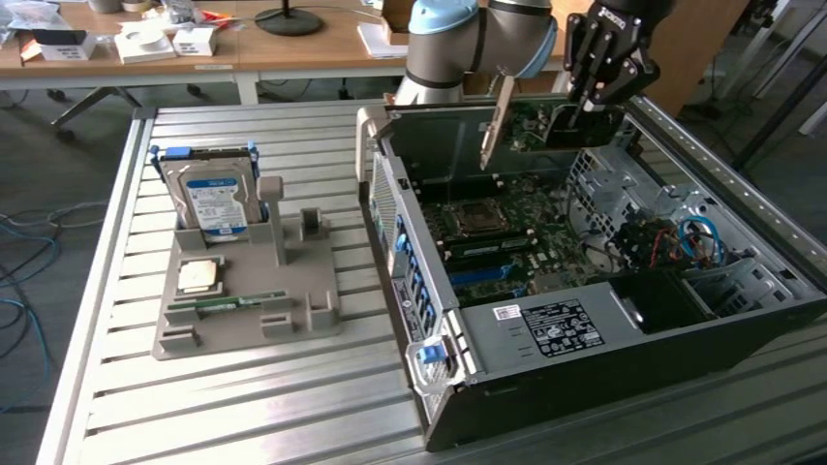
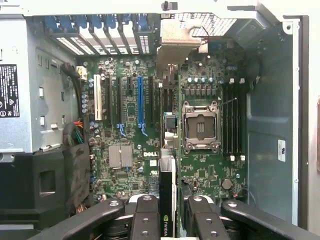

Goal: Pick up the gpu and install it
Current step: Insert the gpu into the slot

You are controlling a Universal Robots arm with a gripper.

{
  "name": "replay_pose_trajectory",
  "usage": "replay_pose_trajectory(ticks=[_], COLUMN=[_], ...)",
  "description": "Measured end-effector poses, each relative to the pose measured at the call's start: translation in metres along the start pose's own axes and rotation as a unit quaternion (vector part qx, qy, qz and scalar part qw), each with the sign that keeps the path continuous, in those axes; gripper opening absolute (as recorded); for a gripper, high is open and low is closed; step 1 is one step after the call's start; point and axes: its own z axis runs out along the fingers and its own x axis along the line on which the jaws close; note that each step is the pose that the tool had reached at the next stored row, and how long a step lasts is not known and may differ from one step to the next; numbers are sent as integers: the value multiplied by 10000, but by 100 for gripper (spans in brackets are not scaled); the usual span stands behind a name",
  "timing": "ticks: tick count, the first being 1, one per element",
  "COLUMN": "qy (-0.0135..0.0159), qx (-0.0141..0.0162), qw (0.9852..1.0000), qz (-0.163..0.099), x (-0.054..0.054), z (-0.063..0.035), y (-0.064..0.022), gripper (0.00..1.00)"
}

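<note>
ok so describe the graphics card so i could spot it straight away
Start at the open computer case on the exterior view's right. Above its far end, black jaws hold the graphics card on edge. Unlike the hard drive on the grey stand, it is a thin green board with a pale metal strip.

Left of frame: grey holder (image 1: 317,315) on slatted desk (image 1: 232,407), hard drive (image 1: 216,205) upright at its far end, square chip (image 1: 198,277) flat just in front. Right of frame: open computer case (image 1: 621,383).
</note>
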Motion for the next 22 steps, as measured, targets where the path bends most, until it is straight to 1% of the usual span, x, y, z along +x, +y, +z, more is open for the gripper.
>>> replay_pose_trajectory(ticks=[7, 12, 16, 20, 22], qy=[0, -1, -2, -2, -2], qx=[5, 34, 40, 70, 72], qw=[10000, 10000, 10000, 9999, 9999], qz=[-13, -47, -57, -80, -87], x=[0, 2, 3, 4, 5], z=[13, 42, 50, 76, 81], y=[17, 44, 58, 83, 89], gripper=[27, 27, 27, 27, 27])
